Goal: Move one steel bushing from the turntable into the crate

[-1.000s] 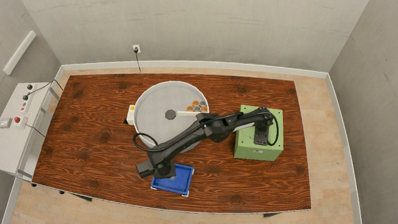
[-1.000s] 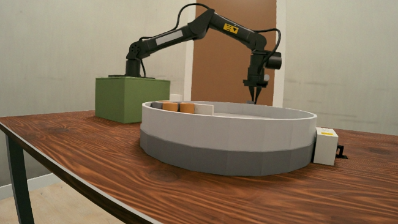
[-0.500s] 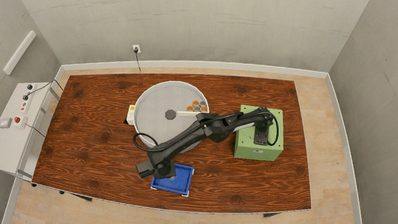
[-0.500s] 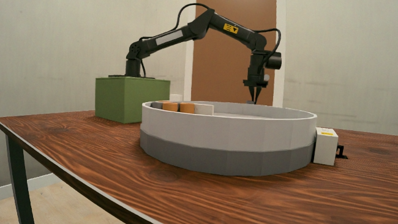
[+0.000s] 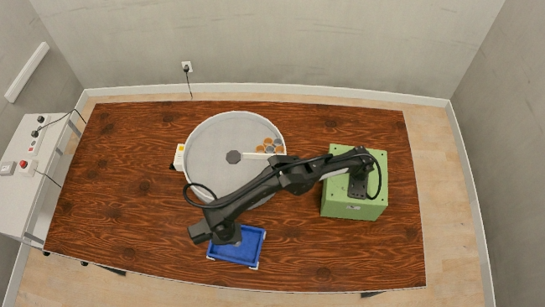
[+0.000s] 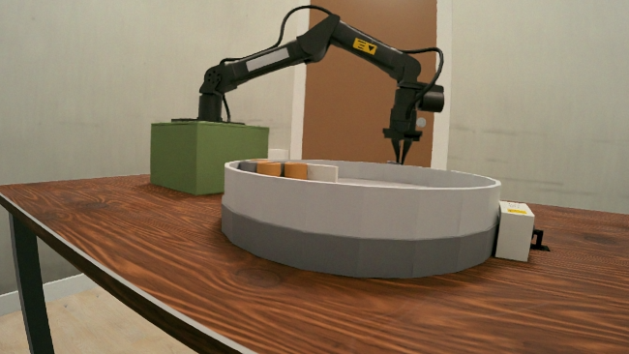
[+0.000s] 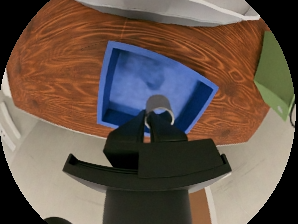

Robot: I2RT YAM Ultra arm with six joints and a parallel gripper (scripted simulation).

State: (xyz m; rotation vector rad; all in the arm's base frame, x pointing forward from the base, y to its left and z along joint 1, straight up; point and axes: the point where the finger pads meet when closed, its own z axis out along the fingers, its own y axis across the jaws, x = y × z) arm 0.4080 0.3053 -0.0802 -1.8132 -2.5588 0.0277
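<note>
The steel bushing (image 5: 237, 243) (image 6: 393, 162) (image 7: 159, 101) is at the fingertips of the gripper (image 5: 228, 236) (image 6: 401, 162) (image 7: 147, 113), above the crate (image 5: 232, 261) (image 7: 102, 90). The wrist view shows the jaws nearly closed, gripping the bushing's wall; the top view hides this grip. The exterior view does not show the crate, whereas the top view shows it flat, with white guides (image 5: 254, 267) at its visible corners. Beside the crate stands the turntable (image 5: 210, 134) (image 6: 358, 213) (image 7: 175, 19); the top view shows orange (image 5: 260, 148) and grey bushings (image 5: 270, 148) on it.
</note>
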